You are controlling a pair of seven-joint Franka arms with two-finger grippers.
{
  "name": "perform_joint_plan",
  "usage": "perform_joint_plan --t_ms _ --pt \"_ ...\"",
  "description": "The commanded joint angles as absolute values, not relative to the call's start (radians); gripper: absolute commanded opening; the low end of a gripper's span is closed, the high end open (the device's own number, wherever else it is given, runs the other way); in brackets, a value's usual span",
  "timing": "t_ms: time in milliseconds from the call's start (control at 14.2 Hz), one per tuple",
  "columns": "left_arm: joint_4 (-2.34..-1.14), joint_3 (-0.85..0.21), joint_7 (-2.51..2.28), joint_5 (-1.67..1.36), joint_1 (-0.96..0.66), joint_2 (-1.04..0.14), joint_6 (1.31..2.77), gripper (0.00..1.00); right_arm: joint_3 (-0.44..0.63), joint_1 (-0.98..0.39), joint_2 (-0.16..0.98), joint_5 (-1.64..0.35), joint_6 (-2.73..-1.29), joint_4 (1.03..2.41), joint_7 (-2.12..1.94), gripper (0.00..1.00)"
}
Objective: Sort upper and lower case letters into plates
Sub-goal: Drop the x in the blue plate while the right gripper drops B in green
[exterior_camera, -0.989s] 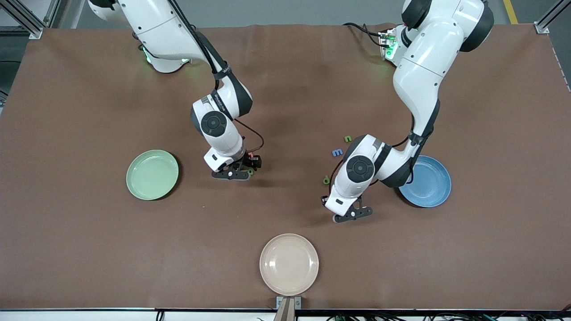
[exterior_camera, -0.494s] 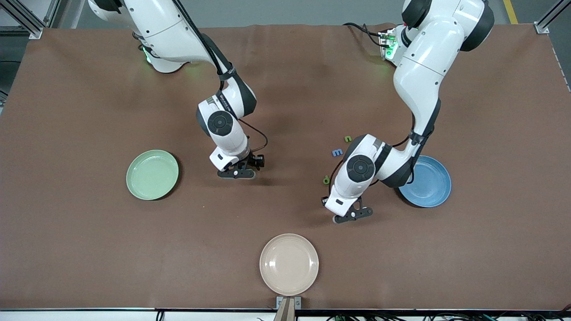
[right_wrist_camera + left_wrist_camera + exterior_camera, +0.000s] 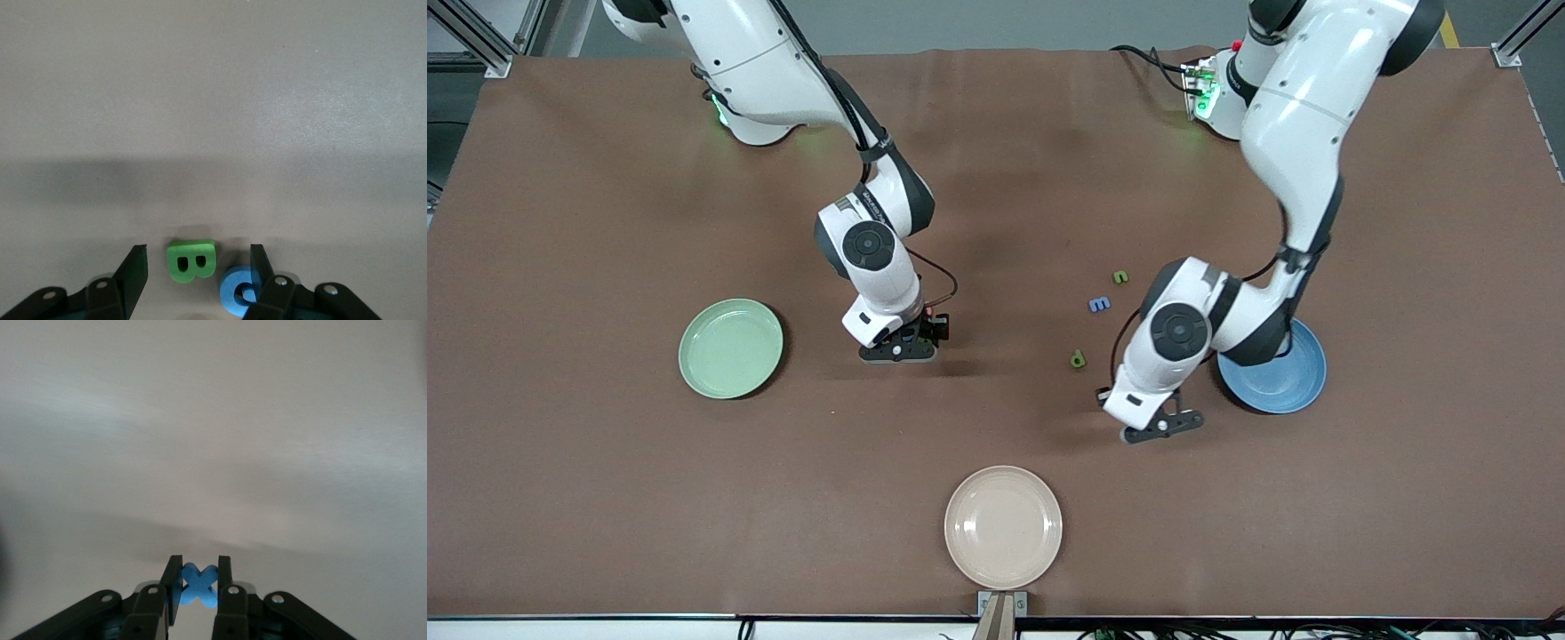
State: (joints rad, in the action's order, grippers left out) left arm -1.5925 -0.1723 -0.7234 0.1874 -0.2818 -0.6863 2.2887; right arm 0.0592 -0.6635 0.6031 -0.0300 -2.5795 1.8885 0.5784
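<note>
My left gripper (image 3: 1161, 428) hangs over the table beside the blue plate (image 3: 1285, 378), shut on a blue letter x (image 3: 199, 584); my left gripper (image 3: 198, 573) pinches it between both fingers. The left arm covers part of that plate. My right gripper (image 3: 899, 352) is low over the table's middle, beside the pale green plate (image 3: 730, 348). My right gripper (image 3: 196, 265) is open, with a green capital B (image 3: 192, 259) lying between the jaws, touching neither. A blue round letter (image 3: 235, 293) lies against one finger. Green n (image 3: 1120, 276), blue m (image 3: 1100, 304) and a green small letter (image 3: 1079, 359) lie loose.
A cream-beige plate (image 3: 1003, 526) sits near the table's front edge, closest to the camera. Both plates for sorting hold nothing that I can see. The brown mat stretches wide around all three plates.
The left gripper has shut on the blue x and carried it toward the blue plate. The right gripper has settled lower over the green B, its jaws a little narrower.
</note>
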Motion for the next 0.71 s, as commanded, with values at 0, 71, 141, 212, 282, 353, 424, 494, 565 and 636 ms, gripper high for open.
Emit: perform_joint_plan --t_ms 0,71,141,212,282,353,424,494,565,636 --pt "-1.82 -0.178 -0.622 0.209 -0.21 -0.499 2.292 0.1 0.072 -0.689 0.635 -0.014 -2.576 1.861 0.591 0.71" --pt "-1.866 -0.179 -0.582 0.209 -0.186 -0.465 2.292 0.1 0.072 -0.693 0.646 -0.014 -2.576 1.85 0.592 0.71" --pt "-1.909 -0.178 -0.536 0.209 -0.157 -0.433 2.292 0.1 0.074 -0.696 0.655 -0.014 -2.576 1.839 0.592 0.7" --pt "-1.946 -0.179 -0.488 0.209 -0.128 -0.407 2.292 0.1 0.074 -0.699 0.66 -0.014 -2.576 1.835 0.598 0.71" --pt "-1.974 -0.179 -0.445 0.209 -0.1 -0.388 2.293 0.1 0.074 -0.701 0.66 -0.014 -2.576 1.833 0.61 0.71" --pt "-2.002 -0.179 -0.399 0.21 -0.068 -0.371 2.295 0.1 0.074 -0.703 0.66 -0.012 -2.577 1.833 0.612 0.71" --pt "-2.02 -0.178 -0.359 0.21 -0.04 -0.364 2.301 0.1 0.074 -0.706 0.66 -0.012 -2.576 1.835 0.612 0.7" --pt "-2.038 -0.178 -0.319 0.21 -0.011 -0.359 2.309 0.1 0.074 -0.706 0.66 -0.011 -2.576 1.836 0.612 0.67" --pt "-2.054 -0.178 -0.289 0.212 0.015 -0.36 2.328 0.1 0.074 -0.706 0.66 -0.011 -2.576 1.836 0.612 0.67" --pt "-2.077 -0.178 -0.253 0.212 0.038 -0.36 2.36 0.1 0.077 -0.704 0.661 -0.002 -2.576 1.835 0.611 0.66"
